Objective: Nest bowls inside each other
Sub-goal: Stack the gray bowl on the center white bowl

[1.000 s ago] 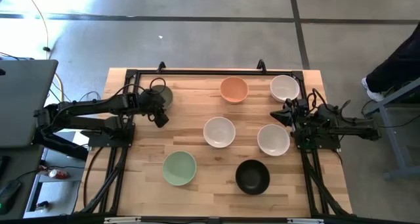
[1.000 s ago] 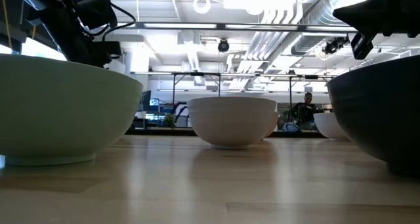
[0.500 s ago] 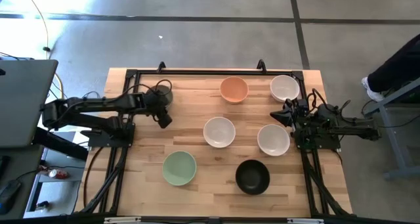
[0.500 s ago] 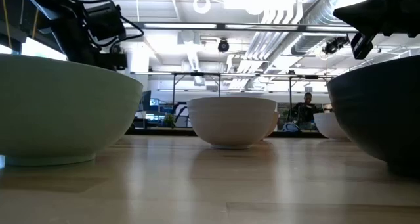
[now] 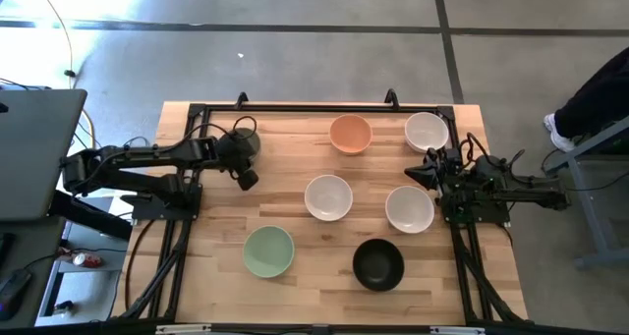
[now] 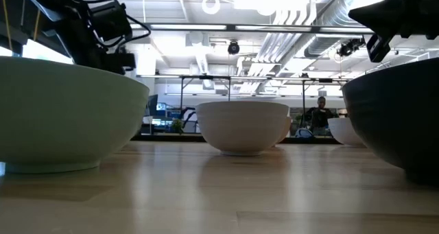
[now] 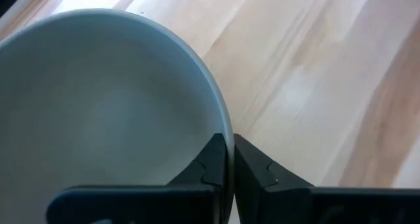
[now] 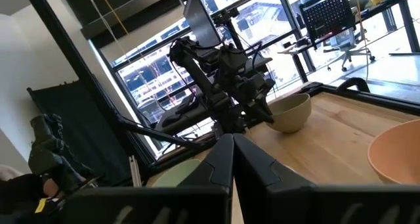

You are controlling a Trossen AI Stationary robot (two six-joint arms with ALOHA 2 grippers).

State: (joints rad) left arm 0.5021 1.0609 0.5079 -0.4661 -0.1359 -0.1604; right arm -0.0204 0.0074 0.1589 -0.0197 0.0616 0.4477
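Left pincer (image 7: pixel 230 159) clamped on olive bowl (image 7: pixel 98 112) rim at table's far-left, right pincer (image 8: pixel 232 159) closed, empty, parked by white bowls.

Upper left of the table (image 5: pixel 285 129): blocked by the left gripper (image 5: pixel 244 174), clamped on the olive bowl (image 5: pixel 247 141) rim. Centre and right: five bowls with narrow lanes between. Lower left: mint bowl (image 5: pixel 268 251) alone, bare wood around it. Right edge: right gripper (image 5: pixel 423 174) between two white bowls.
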